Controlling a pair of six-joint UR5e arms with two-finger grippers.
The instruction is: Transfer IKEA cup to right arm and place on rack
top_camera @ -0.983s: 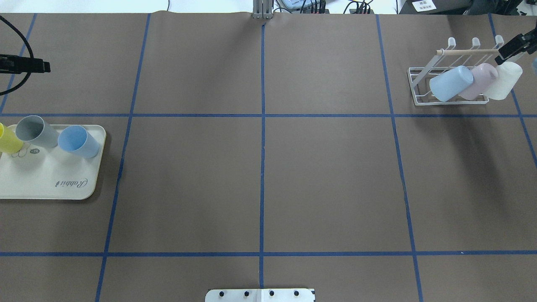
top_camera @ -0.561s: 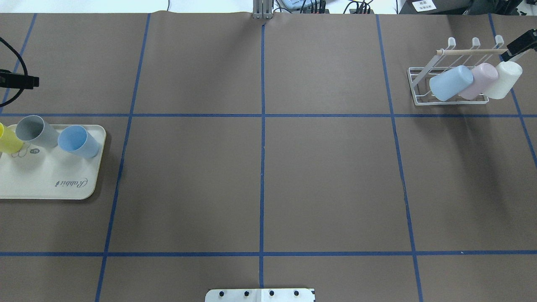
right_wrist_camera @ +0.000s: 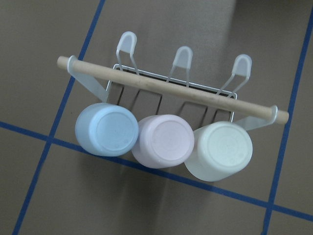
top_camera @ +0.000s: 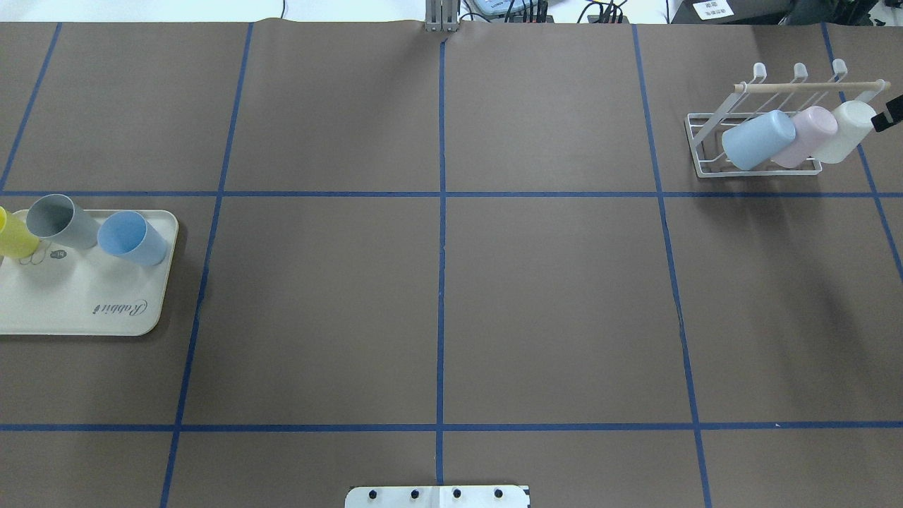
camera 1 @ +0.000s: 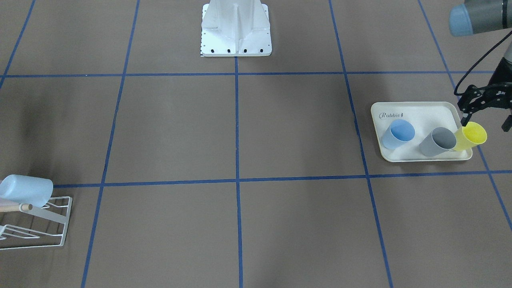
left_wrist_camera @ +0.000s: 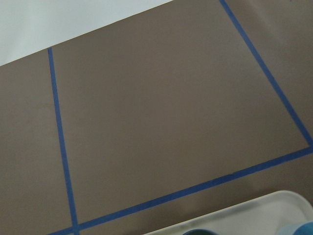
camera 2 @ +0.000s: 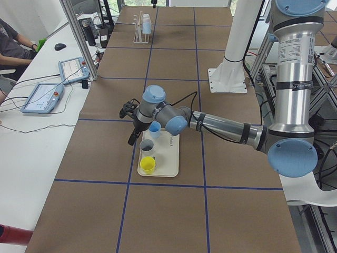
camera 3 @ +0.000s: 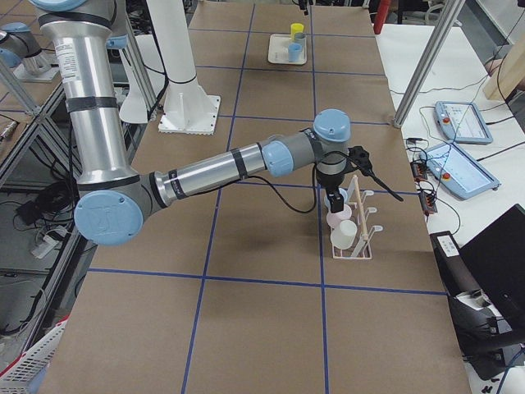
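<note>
Cup: The white cup (top_camera: pixel 846 130) sits bottom-up at the end of the rack (right_wrist_camera: pixel 90 83), beside the pink cup (top_camera: pixel 808 137) and the rack blue cup (top_camera: pixel 755 141).
Right end effector: The right end effector (top_camera: pixel 890 113) shows only as a black sliver at the overhead view's edge. It is just beside the white cup, and it is parted.
Left end effector: The left end effector (camera 1: pixel 486 122) hangs released and empty, with its jaws apart above the yellow cup (camera 1: pixel 472 136).
Tray: The tray (top_camera: pixel 85 310) carries the yellow cup, the grey cup (camera 1: pixel 440 142) and the tray blue cup (camera 1: pixel 398 134), all upright in a row.
Between: A brown tabletop (top_camera: pixel 550 303) gridded with blue tape separates tray and rack, which are well apart at opposite ends. The base (camera 1: pixel 236 28) stands at mid-edge.
In the way: In the right side view, the right arm (camera 3: pixel 246 160) reaches over the rack, and its wrist covers the far cups.
Only from the right wrist: This camera looks straight down on the three cup bottoms, with the rod (right_wrist_camera: pixel 171 88) crossing above them.
Only from the front: The left end effector's linkage shows here and is out of the overhead frame. Of the rack, this view shows only a corner and the rack blue cup.
Only from the left wrist: Tabletop, tape and a slice of tray rim fill this view.
Only from the sides: A seated person (camera 2: pixel 10 42) and pendants (camera 2: pixel 45 97) are at a side table.
</note>
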